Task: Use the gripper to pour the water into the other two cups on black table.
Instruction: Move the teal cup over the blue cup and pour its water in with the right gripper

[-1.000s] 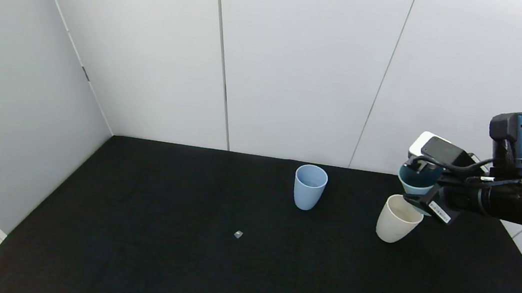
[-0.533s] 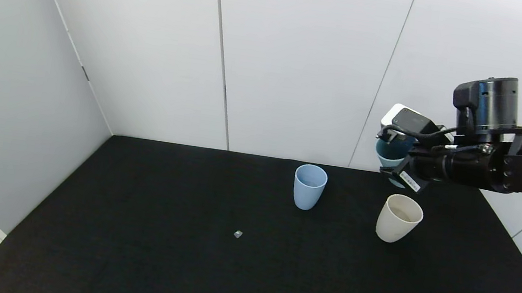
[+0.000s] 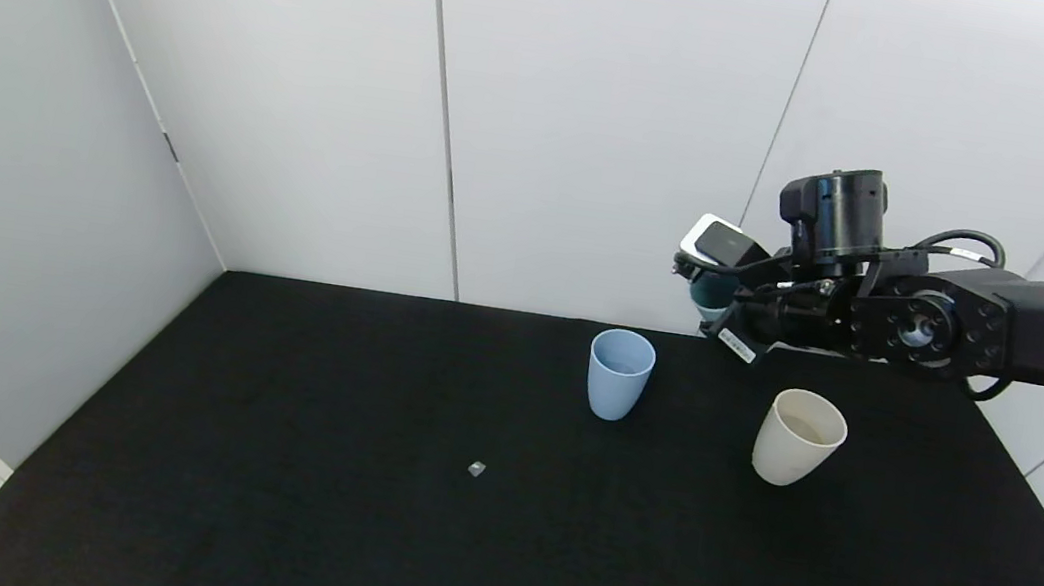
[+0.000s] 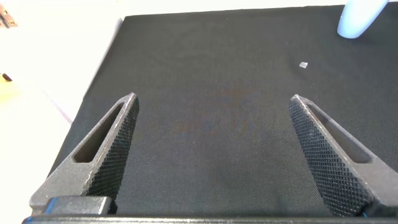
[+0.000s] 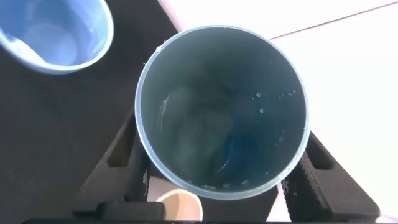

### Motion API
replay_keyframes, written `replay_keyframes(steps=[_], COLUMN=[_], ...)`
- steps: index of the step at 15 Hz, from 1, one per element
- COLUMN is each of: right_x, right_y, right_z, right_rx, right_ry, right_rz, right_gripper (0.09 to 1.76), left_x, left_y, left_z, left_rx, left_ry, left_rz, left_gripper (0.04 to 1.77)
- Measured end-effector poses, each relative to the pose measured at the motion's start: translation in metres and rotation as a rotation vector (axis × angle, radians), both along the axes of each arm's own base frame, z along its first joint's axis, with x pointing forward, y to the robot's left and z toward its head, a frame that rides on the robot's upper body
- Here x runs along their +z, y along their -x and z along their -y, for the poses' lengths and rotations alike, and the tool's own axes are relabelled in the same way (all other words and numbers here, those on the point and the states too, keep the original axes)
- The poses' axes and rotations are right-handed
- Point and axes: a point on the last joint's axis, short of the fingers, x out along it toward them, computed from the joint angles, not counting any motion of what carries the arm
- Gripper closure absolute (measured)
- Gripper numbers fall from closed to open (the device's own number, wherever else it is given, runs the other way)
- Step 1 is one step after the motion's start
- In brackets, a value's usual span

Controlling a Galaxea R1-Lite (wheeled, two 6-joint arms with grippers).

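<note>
Two cups stand on the counter point(image 3: 253, 500) toward its far right corner: one cup point(image 3: 619, 374) nearer the far edge, the other cup point(image 3: 797, 437) to its right, well apart. A small scrap point(image 3: 477, 469) lies nearer the counter's middle. The right gripper point(image 3: 717, 309) holds a third cup point(image 3: 709, 296) in the air above the far edge, between the two.

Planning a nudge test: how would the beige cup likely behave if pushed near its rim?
The beige cup narrows toward its base on the table, so a high push would probably tip it rather than slide it. It looks rigid and thin-walled, likely light. The cloth-like table surface may grip the base, adding to that tipping tendency.
</note>
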Motion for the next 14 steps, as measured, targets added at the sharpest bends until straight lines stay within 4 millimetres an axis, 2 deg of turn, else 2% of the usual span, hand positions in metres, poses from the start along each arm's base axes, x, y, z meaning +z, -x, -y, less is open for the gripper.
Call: replay_keyframes(steps=[5, 14], right_x=[-0.017, -0.029], right_y=[-0.013, -0.018], right_z=[-0.010, -0.037], right_rx=[0.009, 0.048], right_ry=[0.083, 0.239], right_rz=[-0.003, 0.020], right_gripper=[0.66, 0.66], left_x=[0.000, 0.000], left_y=[0.000, 0.000], left_z=[0.000, 0.000], left_rx=[0.000, 0.000], left_ry=[0.000, 0.000], left_rz=[0.000, 0.000], left_gripper=[0.09, 0.09])
